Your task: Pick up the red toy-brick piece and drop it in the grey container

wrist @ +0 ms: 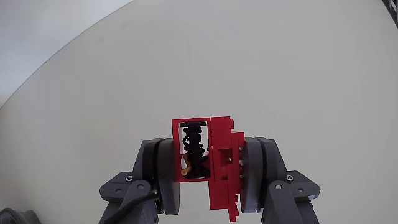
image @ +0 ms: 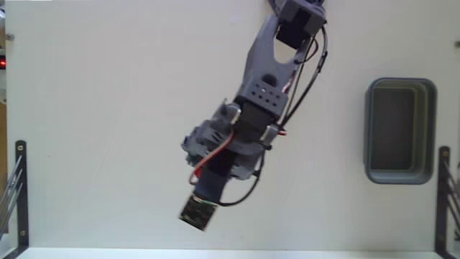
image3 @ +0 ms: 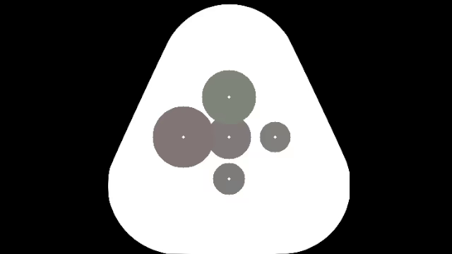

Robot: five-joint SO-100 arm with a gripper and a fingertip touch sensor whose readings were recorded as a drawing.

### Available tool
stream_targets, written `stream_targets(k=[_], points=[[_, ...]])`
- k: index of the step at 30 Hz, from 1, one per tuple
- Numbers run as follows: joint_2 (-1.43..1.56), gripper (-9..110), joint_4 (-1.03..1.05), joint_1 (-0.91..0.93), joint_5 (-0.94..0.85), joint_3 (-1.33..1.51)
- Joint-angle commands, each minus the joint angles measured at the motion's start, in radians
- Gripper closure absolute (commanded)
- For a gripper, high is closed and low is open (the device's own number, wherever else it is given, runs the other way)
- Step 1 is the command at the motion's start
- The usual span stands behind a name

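Wrist view, left to right. Left grey finger pad (wrist: 163,177) pressed against the left face of the small bright red plastic toy-brick piece (wrist: 214,168). Stepped, irregular outline; open window on its left half with a black coiled part and a speck of orange inside. Right grey finger pad (wrist: 252,174) tight against the brick's right, stepped edge. Two-finger grey gripper (wrist: 208,177) closed only as far as the brick's width, jaws clamped on it from both sides, no visible gap between pads and plastic. Brick upright between the pads, its top standing clear above them, its lower right corner reaching below them. Plain pale table surface (wrist: 280,74) behind; whether the brick is lifted off it, cannot tell from this view.

Fixed view from above, left to right, all placed relative to the dark grey rectangular plastic tray (image: 400,131). Black metal bracket at the lower left edge, far left of the tray. Grey arm (image: 262,93) running from the top edge down and left, its gripper end well left of the tray and lower in frame. Fingers and red brick hidden beneath the arm body and the small square circuit board here. Tray itself near the right edge, long side vertical, thick rounded rim, greenish-grey inside; nothing seen within. Second black bracket just below and right of the tray.
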Motion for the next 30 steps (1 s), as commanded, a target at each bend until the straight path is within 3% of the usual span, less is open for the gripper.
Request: stream_targets(k=[1, 30], points=[[0.065, 48, -0.009, -0.035, 0.003, 0.004], [0.214, 48, -0.095, -0.541, 0.003, 0.240]])
